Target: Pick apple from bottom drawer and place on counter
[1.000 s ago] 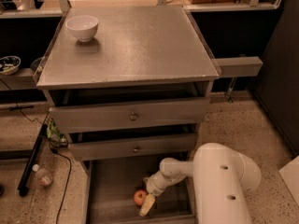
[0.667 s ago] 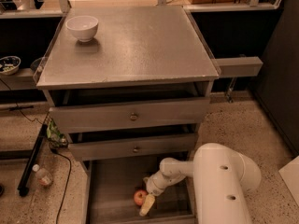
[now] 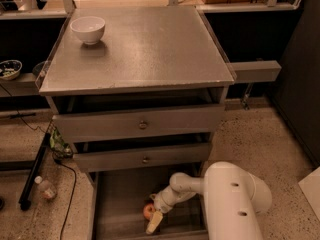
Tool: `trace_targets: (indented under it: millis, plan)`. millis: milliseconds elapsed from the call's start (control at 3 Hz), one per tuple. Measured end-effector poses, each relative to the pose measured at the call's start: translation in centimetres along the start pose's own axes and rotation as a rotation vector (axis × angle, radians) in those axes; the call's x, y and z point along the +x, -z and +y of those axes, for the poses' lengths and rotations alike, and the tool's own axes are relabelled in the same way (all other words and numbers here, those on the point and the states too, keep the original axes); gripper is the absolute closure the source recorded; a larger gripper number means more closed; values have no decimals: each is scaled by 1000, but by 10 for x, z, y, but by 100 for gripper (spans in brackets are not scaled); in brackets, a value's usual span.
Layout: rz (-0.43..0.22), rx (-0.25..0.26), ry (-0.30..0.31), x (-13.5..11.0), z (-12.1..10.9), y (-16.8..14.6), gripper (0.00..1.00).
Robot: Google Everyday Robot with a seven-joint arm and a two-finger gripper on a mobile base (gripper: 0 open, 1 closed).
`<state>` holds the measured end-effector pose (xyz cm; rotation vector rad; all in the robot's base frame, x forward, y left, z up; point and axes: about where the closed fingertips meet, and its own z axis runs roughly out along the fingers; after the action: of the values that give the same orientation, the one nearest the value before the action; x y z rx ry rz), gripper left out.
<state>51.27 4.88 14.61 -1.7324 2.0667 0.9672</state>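
The apple [image 3: 148, 211], small and red-orange, lies on the floor of the open bottom drawer [image 3: 120, 204] near its front. My gripper [image 3: 152, 220] is down inside that drawer, right against the apple's right side, with the white arm [image 3: 232, 199] reaching in from the lower right. The counter [image 3: 145, 44] is the broad grey top of the cabinet, above the drawers.
A white bowl [image 3: 88, 29] stands at the counter's back left corner. Two shallower drawers [image 3: 142, 125] with knobs are pulled out partway above the bottom one. A narrow side shelf [image 3: 254, 71] sticks out to the right. A bottle [image 3: 44, 187] and a cable lie on the floor at left.
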Motion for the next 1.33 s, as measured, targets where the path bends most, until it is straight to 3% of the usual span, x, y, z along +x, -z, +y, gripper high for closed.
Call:
trace_targets:
  millis: [333,1333]
  plan:
    - [0,-2,0,0,0,-1,15]
    - [0,-3,0,0,0,-1,85]
